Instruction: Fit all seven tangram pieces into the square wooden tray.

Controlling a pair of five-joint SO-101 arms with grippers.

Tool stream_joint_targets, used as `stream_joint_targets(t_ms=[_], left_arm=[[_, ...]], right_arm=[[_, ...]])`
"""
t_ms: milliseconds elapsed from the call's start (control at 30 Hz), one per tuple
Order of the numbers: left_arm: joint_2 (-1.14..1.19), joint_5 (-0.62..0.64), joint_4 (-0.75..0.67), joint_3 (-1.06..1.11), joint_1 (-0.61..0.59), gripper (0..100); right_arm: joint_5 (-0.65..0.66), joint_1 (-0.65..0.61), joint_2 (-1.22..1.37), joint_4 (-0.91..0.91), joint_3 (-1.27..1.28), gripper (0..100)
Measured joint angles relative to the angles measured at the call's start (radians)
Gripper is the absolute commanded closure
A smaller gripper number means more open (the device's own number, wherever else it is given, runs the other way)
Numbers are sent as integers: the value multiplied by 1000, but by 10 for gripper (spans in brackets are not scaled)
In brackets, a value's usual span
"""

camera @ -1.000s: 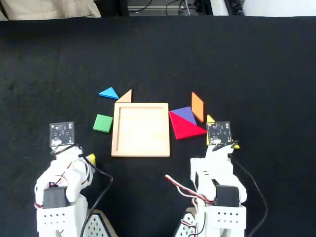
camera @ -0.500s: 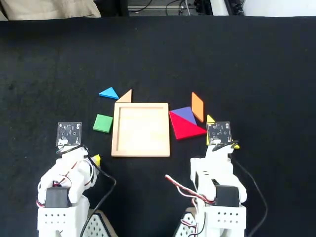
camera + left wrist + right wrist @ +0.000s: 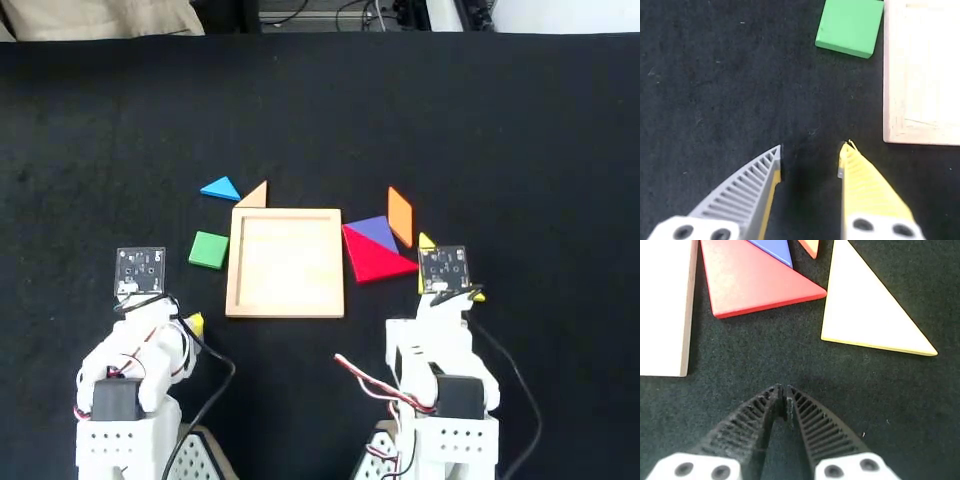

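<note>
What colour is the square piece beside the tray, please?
The square is green, clearest in the left wrist view.

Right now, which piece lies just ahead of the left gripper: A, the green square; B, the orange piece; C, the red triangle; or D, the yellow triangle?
A: the left wrist view shows the green square on the cloth ahead of the open left gripper, beside the tray.
</note>
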Motion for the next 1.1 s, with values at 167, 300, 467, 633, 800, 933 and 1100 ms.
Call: stream_joint_targets(t_ms=[167, 300, 467, 633, 800, 933, 1100], left_arm=[[0, 0, -132, 0, 0, 805], [0, 0, -290, 0, 3, 805], [0, 0, -479, 0, 34, 805], [0, 0, -677, 0, 101, 806], [0, 0, -890, 0, 233, 808], [0, 0, -1039, 2, 351, 809], [0, 0, -1091, 2, 408, 809]], right_arm=[[0, 0, 0, -232, 0, 987], [0, 0, 0, -436, 0, 987], [-2, 0, 0, -651, 0, 987], [-3, 0, 0, -845, 0, 987], [-3, 0, 0, -1076, 0, 987], [-3, -5, 0, -1157, 0, 986], [-3, -77, 0, -1099, 0, 986]])
